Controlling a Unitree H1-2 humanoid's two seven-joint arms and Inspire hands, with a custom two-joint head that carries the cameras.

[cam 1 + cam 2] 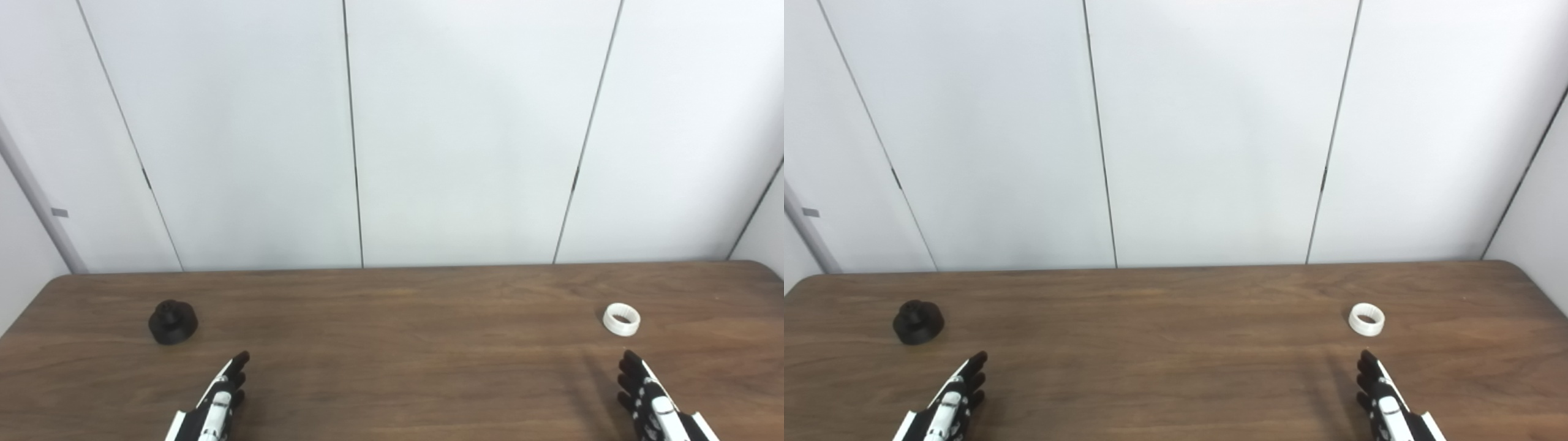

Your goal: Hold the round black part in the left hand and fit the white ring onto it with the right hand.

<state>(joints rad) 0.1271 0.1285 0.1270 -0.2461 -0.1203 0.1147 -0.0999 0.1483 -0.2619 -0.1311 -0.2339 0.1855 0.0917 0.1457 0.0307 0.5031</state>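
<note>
A round black part [173, 321] with a raised knob on top sits on the wooden table [392, 343] at the left. A white ring [621, 319] lies flat on the table at the right. My left hand [219, 401] is at the bottom edge, below and to the right of the black part, fingers stretched out, holding nothing. My right hand [648, 401] is at the bottom right, just below the white ring, fingers stretched out, holding nothing. Both hands are apart from the parts.
The table's far edge meets a white panelled wall [392, 135]. The table's corners are rounded at the far left and far right. Bare wood lies between the two parts.
</note>
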